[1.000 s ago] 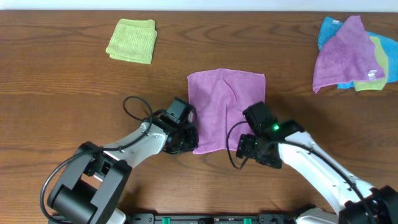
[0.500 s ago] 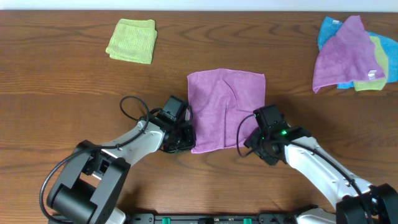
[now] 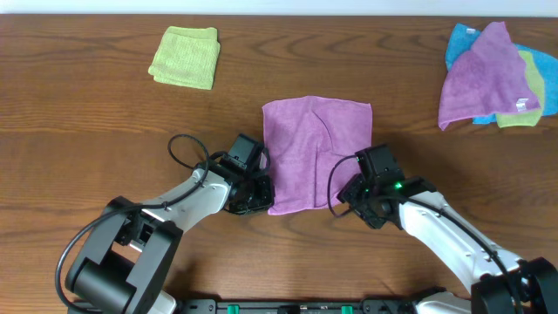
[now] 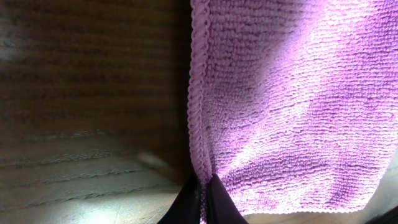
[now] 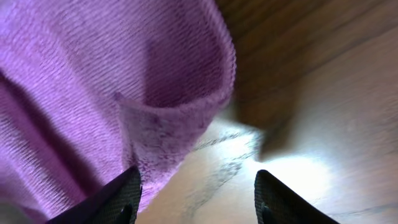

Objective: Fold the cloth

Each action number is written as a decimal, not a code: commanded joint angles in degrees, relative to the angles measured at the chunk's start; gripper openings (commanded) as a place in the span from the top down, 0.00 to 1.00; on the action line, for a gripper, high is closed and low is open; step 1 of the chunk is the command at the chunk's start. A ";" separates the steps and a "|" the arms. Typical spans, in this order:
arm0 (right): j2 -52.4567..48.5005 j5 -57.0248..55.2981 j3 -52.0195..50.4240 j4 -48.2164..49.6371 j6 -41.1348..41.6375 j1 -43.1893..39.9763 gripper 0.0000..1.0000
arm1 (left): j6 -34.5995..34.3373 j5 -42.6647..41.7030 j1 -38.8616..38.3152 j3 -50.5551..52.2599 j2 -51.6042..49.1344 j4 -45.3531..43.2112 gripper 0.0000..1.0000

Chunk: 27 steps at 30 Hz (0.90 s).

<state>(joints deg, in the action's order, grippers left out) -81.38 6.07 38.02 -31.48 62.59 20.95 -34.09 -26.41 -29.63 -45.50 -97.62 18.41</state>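
A purple cloth [image 3: 316,153] lies flat mid-table. My left gripper [image 3: 261,196] is at its near left corner, shut on the cloth's edge; the left wrist view shows the black fingertips [image 4: 203,202] pinching the hem of the cloth [image 4: 292,106]. My right gripper [image 3: 349,199] is at the near right corner, open. In the right wrist view its fingers [image 5: 196,196] are spread, the left finger against the lifted, curled corner of the cloth [image 5: 124,93], with bare wood between them.
A folded yellow-green cloth [image 3: 185,57] lies at the back left. A pile of purple, blue and yellow cloths [image 3: 493,77] lies at the back right. The table [image 3: 87,139] is brown wood.
My right gripper has moved from beside the cloth's near edge up to its near right corner. My left gripper has stayed shut on the near left corner.
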 commanded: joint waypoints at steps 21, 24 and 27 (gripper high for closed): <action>0.63 -0.96 -0.04 0.11 1.29 -0.66 0.46 | 1.36 6.95 0.48 2.89 -3.50 2.32 0.94; 0.66 -1.60 -0.04 -0.13 1.22 -1.22 0.47 | 1.40 6.93 0.48 2.89 -3.50 2.34 0.94; 0.66 -3.93 -0.04 -1.86 1.25 -1.90 0.47 | 1.62 6.93 0.48 2.89 -3.50 2.32 0.94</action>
<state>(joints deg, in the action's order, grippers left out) -81.36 5.76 38.02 -32.67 62.81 20.01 -33.15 -26.37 -29.63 -45.50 -97.62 18.46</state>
